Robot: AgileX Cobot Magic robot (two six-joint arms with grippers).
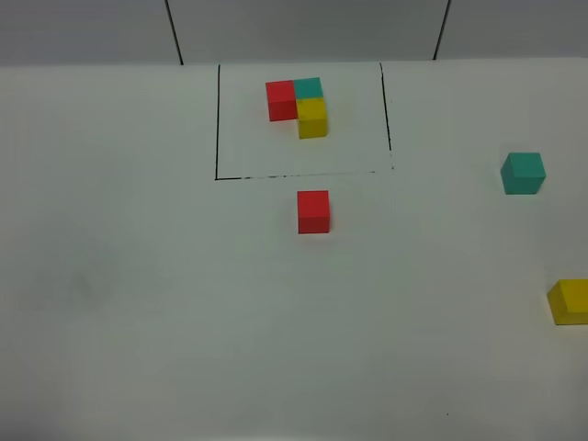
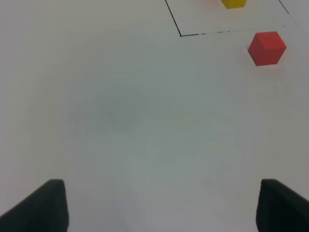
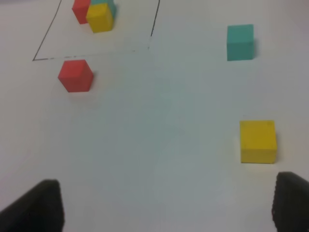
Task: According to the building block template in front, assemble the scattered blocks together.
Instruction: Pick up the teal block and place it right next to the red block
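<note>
Nothing's joined yet: red cube [image 1: 313, 211] at the template's [image 1: 299, 106] 6 o'clock, teal cube [image 1: 523, 173] and yellow cube [image 1: 570, 301] off toward 4. Left end effector [image 2: 159, 208] and right end effector [image 3: 164, 208] both spread wide, empty.

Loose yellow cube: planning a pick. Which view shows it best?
Right wrist view: the loose yellow cube is fully visible. Exterior high view clips it at the frame edge; left wrist view misses it.

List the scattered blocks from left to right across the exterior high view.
red cube → teal cube → yellow cube. The building block template is left out, since it overlaps the red cube from left to right.
</note>
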